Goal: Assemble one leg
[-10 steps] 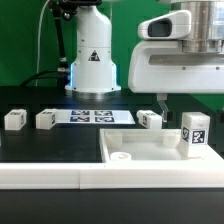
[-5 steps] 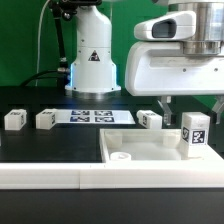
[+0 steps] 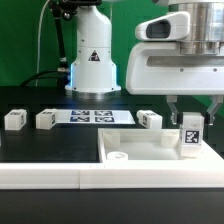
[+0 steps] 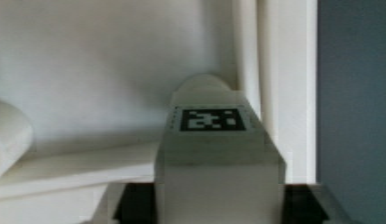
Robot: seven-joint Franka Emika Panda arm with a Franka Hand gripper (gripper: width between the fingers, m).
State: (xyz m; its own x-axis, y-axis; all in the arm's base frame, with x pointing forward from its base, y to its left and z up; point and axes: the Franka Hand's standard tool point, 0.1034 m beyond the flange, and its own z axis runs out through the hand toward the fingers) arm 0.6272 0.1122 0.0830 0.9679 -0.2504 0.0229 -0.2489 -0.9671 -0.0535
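Observation:
A white leg (image 3: 191,135) with a black-and-white tag stands upright on the large white tray-like piece (image 3: 140,148), near the exterior view's right. My gripper (image 3: 191,108) is right above it, closed on its top. Its two fingers (image 3: 171,104) hang one on each side of the leg's top, with no gap on either side. In the wrist view the leg (image 4: 211,150) fills the space between the dark finger pads (image 4: 140,203) of the gripper (image 4: 216,205), tag facing the camera. Three more legs (image 3: 14,119) (image 3: 45,119) (image 3: 149,119) lie on the black table.
The marker board (image 3: 95,116) lies flat behind the loose legs, in front of the robot base (image 3: 92,60). A round socket (image 3: 121,157) sits in the tray-like piece's corner at the exterior view's left. A white rail (image 3: 60,175) runs along the front.
My gripper has closed its fingers on the upright leg's top. The leg has turned and shifted slightly left, and the tray-like piece has shifted slightly left too. The other parts have not moved.

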